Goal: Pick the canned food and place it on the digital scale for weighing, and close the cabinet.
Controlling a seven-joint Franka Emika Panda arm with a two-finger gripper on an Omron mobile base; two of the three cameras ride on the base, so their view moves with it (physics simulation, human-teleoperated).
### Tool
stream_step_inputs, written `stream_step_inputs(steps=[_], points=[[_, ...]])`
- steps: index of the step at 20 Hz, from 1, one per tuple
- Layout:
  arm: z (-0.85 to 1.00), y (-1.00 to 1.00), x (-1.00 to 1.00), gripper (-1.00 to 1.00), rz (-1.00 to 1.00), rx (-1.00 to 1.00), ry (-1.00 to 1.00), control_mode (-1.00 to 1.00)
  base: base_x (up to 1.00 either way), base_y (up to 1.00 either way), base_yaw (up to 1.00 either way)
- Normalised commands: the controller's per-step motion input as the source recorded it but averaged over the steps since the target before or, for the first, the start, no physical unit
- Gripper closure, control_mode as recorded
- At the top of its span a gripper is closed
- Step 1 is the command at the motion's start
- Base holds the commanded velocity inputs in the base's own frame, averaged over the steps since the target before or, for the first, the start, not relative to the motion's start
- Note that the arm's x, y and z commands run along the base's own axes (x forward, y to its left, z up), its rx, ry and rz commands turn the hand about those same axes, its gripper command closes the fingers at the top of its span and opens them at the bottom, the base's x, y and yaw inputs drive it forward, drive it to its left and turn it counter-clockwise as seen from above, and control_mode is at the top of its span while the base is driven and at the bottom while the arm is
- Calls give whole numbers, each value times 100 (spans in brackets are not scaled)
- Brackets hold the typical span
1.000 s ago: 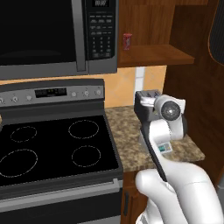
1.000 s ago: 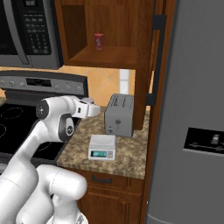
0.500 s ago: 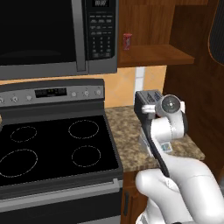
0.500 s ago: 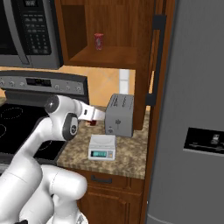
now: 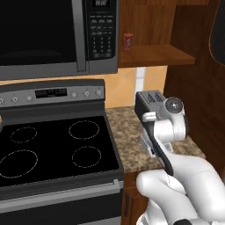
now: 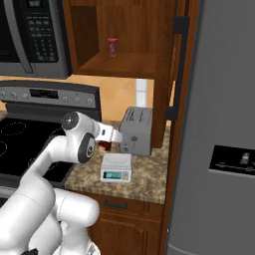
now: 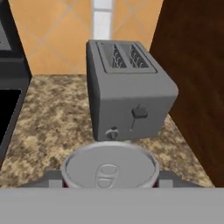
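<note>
My pincer (image 7: pixel 109 183) is pinching the can (image 7: pixel 109 170): in the hand view its pale top with the pull tab sits right between my finger tips (image 7: pixel 51 177), and from the right base view a bit of dark red (image 6: pixel 105 146) peeks out under my wrist, just left of the scale (image 6: pixel 116 166). Over the last second my wrist has swung forward and to the right, from beside the stove toward the toaster (image 6: pixel 137 130), so the can has come along with me and now hangs low over the desk (image 6: pixel 142 179), near the scale's left edge but not yet above its white top. I take that to mean the pick is done and the carry is nearly finished; what remains, by my reckoning, is a short shift over the scale, a gentle set-down, and letting go. The toaster stands close behind the scale, so I should mind not nudging it with my fingers. The cabinet (image 6: pixel 124 35) is open, its door (image 6: pixel 182 69) swung out toward the fridge, with a slim bright red can (image 6: pixel 112 47) on its shelf, so the closing step is untouched.
</note>
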Motion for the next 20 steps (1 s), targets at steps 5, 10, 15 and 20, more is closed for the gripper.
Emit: stream_step_inputs(steps=[5, 10, 15, 20], points=[[-32, -13, 1, 100, 13, 3, -4, -100, 0, 0, 0], [-32, -2, 2, 100, 12, 21, -13, -100, 0, 0, 0], [-22, 0, 15, 100, 13, 6, -4, -100, 0, 0, 0], [-22, 0, 3, 100, 9, 0, -13, -100, 0, 0, 0]])
